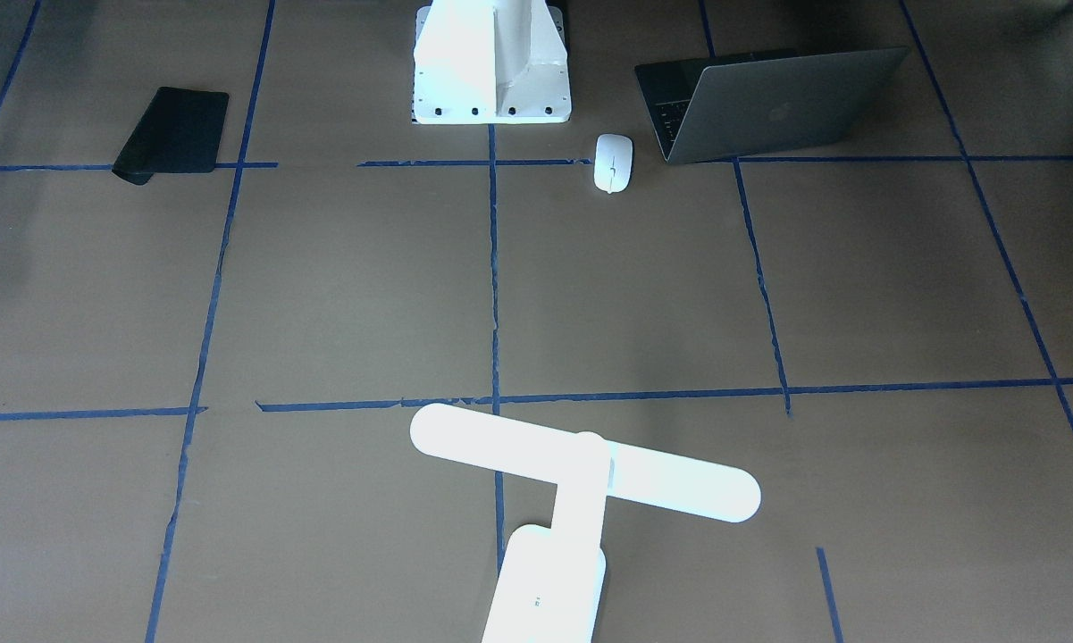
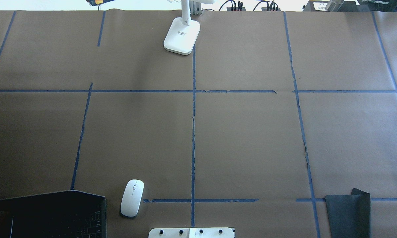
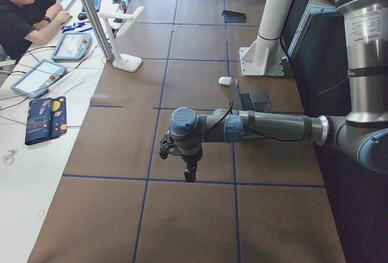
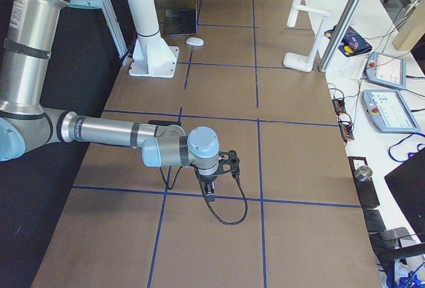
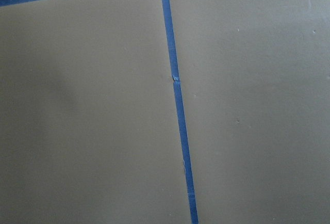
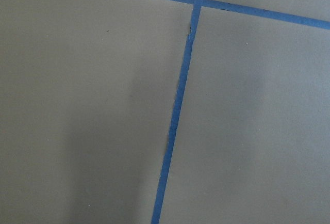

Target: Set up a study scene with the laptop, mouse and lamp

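Note:
The laptop [image 1: 773,105] stands open near the robot's base on its left side, lid back with Apple logo toward the front camera; its keyboard shows in the overhead view [image 2: 58,215]. The mouse [image 1: 613,162] [image 2: 132,197] lies on the table just beside the laptop, apart from it. The lamp [image 1: 581,464] stands upright at the far middle edge, with its base [image 2: 181,36] on the paper. My left gripper [image 3: 190,177] hangs over bare table beyond the laptop; I cannot tell if it is open. My right gripper [image 4: 209,194] hangs over bare table; I cannot tell its state. Both wrist views show only brown paper and blue tape.
A flat black mat [image 1: 174,129] [image 2: 348,215] lies on the robot's right side near the base. The white bolted pedestal [image 1: 491,67] stands at the middle of the near edge. An operator [image 3: 24,14] sits at a side table with teach pendants [image 3: 39,75].

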